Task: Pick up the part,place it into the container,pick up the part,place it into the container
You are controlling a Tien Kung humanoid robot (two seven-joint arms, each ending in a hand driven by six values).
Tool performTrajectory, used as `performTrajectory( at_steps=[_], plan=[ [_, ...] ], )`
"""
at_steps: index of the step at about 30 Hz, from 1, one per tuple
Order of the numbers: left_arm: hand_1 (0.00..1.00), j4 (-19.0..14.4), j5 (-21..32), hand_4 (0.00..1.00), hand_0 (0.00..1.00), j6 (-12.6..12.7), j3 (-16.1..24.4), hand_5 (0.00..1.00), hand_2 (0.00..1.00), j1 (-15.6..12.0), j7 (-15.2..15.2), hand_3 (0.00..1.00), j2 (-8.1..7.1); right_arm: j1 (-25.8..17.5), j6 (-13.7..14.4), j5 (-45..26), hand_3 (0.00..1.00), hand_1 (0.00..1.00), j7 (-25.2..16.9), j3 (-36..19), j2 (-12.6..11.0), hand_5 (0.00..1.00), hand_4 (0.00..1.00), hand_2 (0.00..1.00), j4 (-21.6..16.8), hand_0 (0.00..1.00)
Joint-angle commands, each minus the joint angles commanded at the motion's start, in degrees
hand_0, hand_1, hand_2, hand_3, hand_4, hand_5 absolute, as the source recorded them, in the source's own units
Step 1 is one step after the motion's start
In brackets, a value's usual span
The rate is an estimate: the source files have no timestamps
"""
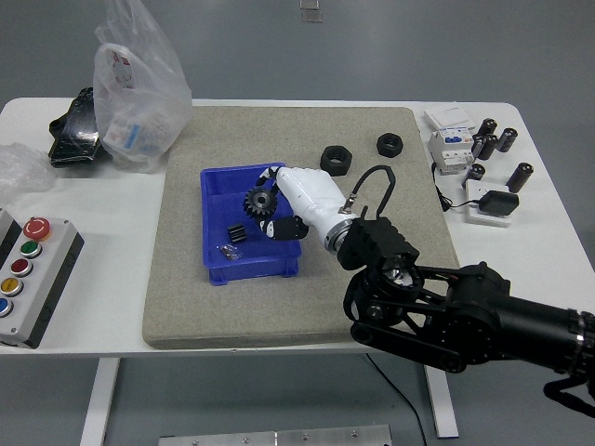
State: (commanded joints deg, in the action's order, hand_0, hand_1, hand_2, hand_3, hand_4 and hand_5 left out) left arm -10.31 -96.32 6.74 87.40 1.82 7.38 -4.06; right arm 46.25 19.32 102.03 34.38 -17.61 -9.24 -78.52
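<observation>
My right hand [270,206], white with dark fingers, is shut on a black gear [257,200] and holds it over the right half of the blue container [217,265]. Two small parts lie in the bin, a black ribbed block [239,232] and a small metal piece [227,250]. Two black hex nuts rest on the grey mat, one larger [336,160] and one smaller [390,144], both behind and to the right of the hand. My left arm is out of view.
A clear plastic bag [135,88] and a black object [72,130] sit at the back left. A button box [28,274] stands at the left edge. A breaker [450,147], several black cylinders [493,139] and a white adapter [488,204] lie at the right.
</observation>
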Motion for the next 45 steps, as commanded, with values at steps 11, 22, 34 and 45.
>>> performTrajectory(
  at_steps=[11,22,34,45],
  plan=[
    [0.551,0.0,0.28,0.677,0.626,-0.05,-0.41,0.368,0.508,0.13,-0.15,0.609,-0.33,-0.3,-3.03,0.32,0.851,0.782,0.68,-1.02,0.06,0.127,0.608,0.816,0.06,0.423],
    [0.551,0.0,0.14,0.674,0.626,-0.1,-0.18,0.364,0.51,0.1,-0.25,0.609,0.11,-8.9,7.84,-3.17,0.774,0.722,-5.57,-12.65,-3.76,0.169,0.631,0.763,1.81,0.377],
    [0.551,0.0,0.24,0.642,0.626,0.02,0.43,0.349,0.51,-0.64,-0.83,0.608,0.25,-27.68,12.93,-29.3,0.709,0.721,-31.48,-34.86,-6.1,0.345,0.7,0.731,-0.04,0.773],
    [0.551,0.0,0.59,0.644,0.626,0.66,0.96,0.347,0.51,-1.85,-1.59,0.608,-0.45,-46.01,3.54,-53.53,0.697,0.723,-54.31,-49.78,-8.93,0.49,0.736,0.727,-6.83,0.777]
  ],
)
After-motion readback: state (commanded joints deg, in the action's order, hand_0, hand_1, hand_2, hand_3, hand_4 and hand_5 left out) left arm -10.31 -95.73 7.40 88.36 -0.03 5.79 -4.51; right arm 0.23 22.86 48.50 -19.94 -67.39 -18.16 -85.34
